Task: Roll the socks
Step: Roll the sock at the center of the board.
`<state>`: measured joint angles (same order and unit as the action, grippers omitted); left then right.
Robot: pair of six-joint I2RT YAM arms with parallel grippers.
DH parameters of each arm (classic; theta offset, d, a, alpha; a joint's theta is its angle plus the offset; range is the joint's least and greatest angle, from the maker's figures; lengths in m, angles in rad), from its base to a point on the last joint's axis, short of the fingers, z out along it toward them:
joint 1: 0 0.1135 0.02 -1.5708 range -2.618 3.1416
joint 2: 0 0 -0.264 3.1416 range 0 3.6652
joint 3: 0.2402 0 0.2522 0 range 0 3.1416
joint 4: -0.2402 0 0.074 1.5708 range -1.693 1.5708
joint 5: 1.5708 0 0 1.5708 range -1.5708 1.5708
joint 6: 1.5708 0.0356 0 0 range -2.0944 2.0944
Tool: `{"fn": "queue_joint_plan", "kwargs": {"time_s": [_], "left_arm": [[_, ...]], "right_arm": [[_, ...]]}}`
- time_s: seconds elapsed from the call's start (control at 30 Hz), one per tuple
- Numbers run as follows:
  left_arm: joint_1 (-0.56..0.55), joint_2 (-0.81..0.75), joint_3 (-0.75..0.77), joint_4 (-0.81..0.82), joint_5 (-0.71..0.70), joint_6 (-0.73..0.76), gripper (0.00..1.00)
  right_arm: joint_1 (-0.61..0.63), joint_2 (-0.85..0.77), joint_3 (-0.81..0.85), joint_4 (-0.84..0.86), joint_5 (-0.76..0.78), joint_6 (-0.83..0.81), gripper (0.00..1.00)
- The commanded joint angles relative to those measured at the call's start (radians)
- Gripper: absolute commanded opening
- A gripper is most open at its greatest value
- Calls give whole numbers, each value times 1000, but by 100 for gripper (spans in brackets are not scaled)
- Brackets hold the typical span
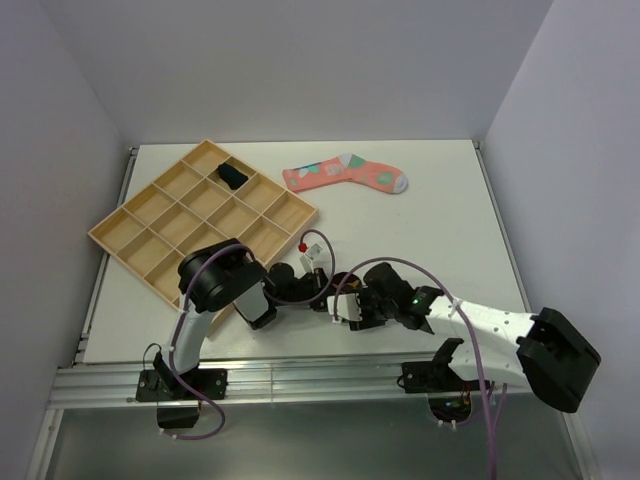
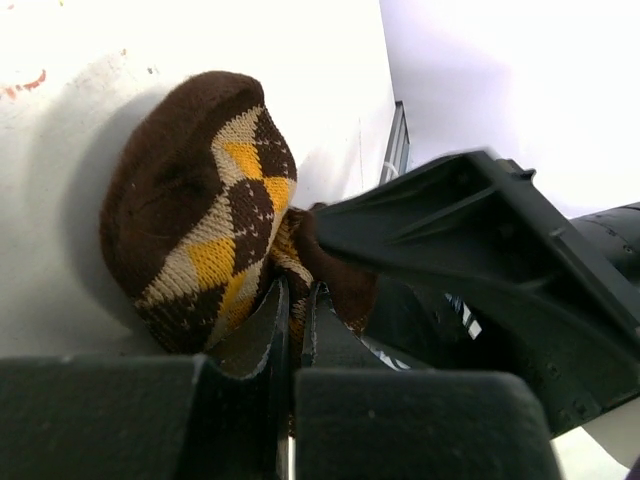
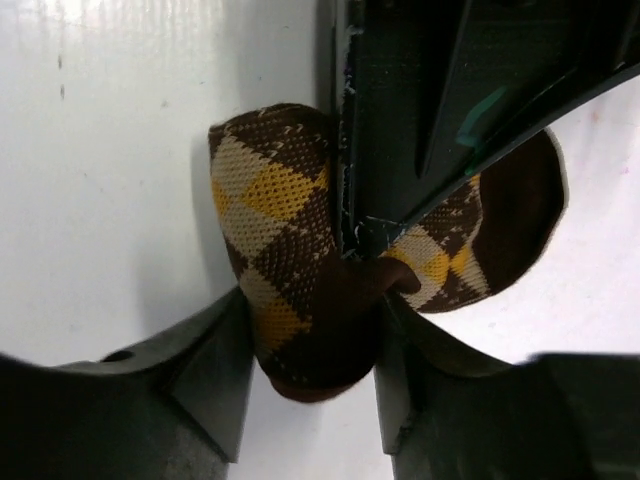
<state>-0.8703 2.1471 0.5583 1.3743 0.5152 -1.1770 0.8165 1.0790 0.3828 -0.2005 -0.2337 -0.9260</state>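
The brown-and-orange diamond sock (image 2: pixel 200 215) is bunched into a roll on the table near the front edge. My left gripper (image 2: pixel 297 300) is shut on a fold of it. My right gripper (image 3: pixel 312 345) is closing around the other part of the same sock (image 3: pixel 290 240), fingers on both sides. In the top view the two grippers, left (image 1: pixel 305 282) and right (image 1: pixel 338 300), meet and partly hide the sock. The pink sock (image 1: pixel 345 175) with teal and white patches lies flat at the back. The dark navy sock (image 1: pixel 232 176) sits in a tray compartment.
A wooden compartment tray (image 1: pixel 170 225) lies at an angle on the left half of the table, its near corner close to the left arm. Cables loop above both wrists. The table's front edge is just below the grippers.
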Motion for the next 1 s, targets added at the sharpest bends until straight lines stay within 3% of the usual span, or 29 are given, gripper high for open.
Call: {"fn": "queue_joint_plan", "kwargs": {"time_s": [0.0, 0.1, 0.2, 0.33, 0.43, 0.67, 0.73, 0.8, 0.97], "left_arm": [[-18, 108, -58, -362, 103, 85, 0], [-15, 88, -70, -348, 108, 79, 0], [-15, 28, -93, -372, 53, 100, 5], [-15, -134, -101, -472, -49, 164, 26], [-15, -241, -101, -550, -148, 207, 34], [-21, -473, -172, -596, -404, 238, 36], [-36, -538, -178, -693, -478, 237, 34], [-50, -546, -163, -742, -511, 240, 32], [-79, -466, -132, -675, -497, 241, 34]], "right_arm": [[13, 96, 57, -5, -36, 36, 49], [-2, 137, 96, -46, -62, 44, 20], [-42, 168, 152, -141, -111, 41, 11], [-112, 208, 220, -264, -165, 21, 11], [-151, 246, 257, -336, -187, 9, 11], [-171, 257, 260, -350, -159, 42, 9], [-172, 243, 251, -346, -153, 50, 9], [-171, 222, 245, -350, -153, 52, 9], [-171, 191, 261, -375, -156, 61, 10]]}}
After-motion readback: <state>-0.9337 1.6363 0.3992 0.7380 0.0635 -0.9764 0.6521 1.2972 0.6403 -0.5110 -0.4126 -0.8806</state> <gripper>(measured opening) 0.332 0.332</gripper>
